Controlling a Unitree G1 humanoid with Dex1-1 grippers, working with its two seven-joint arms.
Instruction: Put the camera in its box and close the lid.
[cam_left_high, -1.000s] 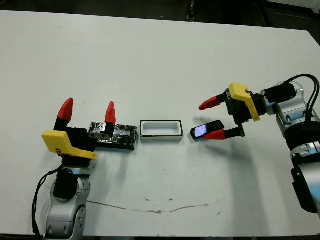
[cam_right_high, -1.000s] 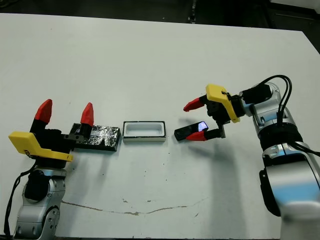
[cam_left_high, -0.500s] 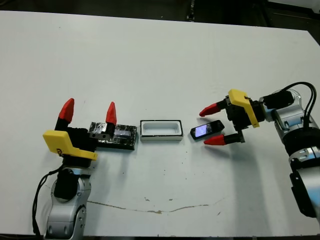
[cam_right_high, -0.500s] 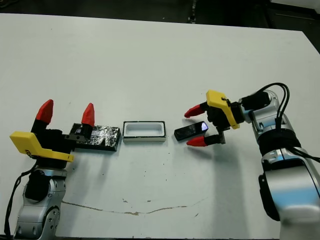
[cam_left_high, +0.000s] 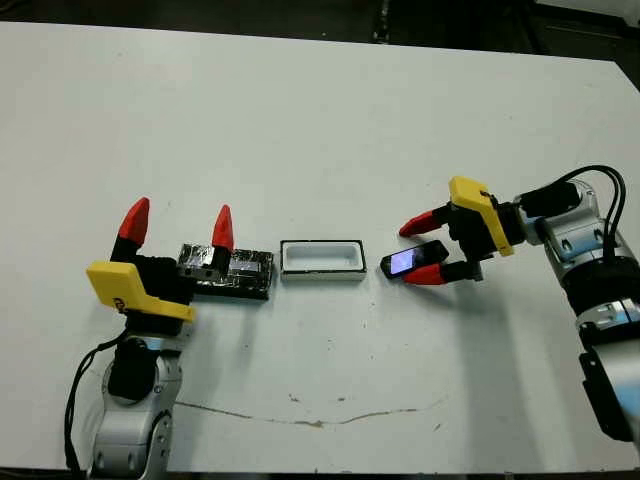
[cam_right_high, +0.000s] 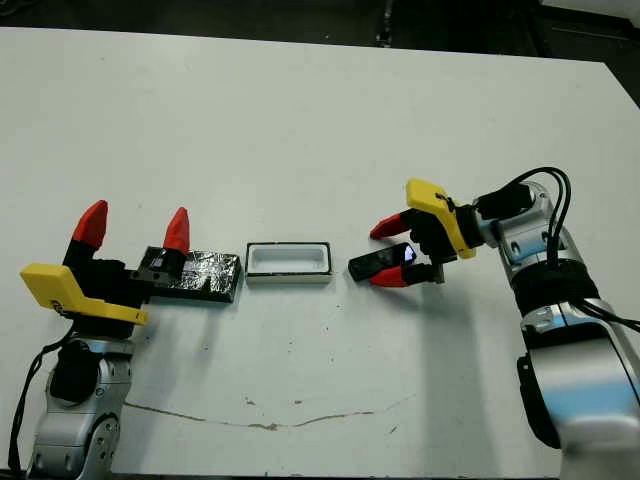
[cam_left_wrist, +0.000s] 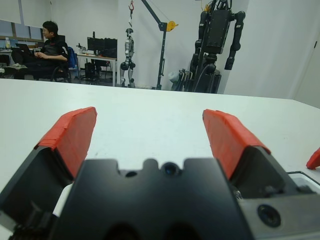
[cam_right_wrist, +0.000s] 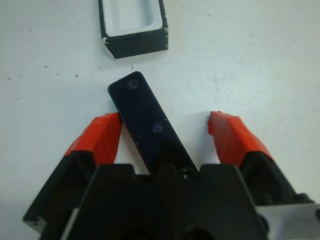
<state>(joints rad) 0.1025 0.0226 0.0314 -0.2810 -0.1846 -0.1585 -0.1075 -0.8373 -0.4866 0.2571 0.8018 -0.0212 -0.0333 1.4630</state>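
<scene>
The camera (cam_left_high: 404, 262), a small dark bar with a glossy bluish face, lies flat on the table just right of the box (cam_left_high: 321, 243), a white-walled tray that stands open with nothing inside. My right gripper (cam_left_high: 412, 253) is open and straddles the camera. In the right wrist view the camera (cam_right_wrist: 150, 122) lies slanted between the red fingers (cam_right_wrist: 102, 135), its edge against one of them and a gap to the other. The black crinkly lid (cam_left_high: 243, 270) lies left of the box. My left gripper (cam_left_high: 178, 220) is open, fingers pointing up, at the lid's left end.
The box (cam_right_wrist: 135, 45) shows just beyond the camera's far end in the right wrist view. The table's front edge runs below both arms. A person sits at a desk far beyond the table (cam_left_wrist: 47, 47), among robot stands.
My right gripper has slid left along the camera and its fingers have drawn closer together around it. The left arm, lid and box have not moved.
</scene>
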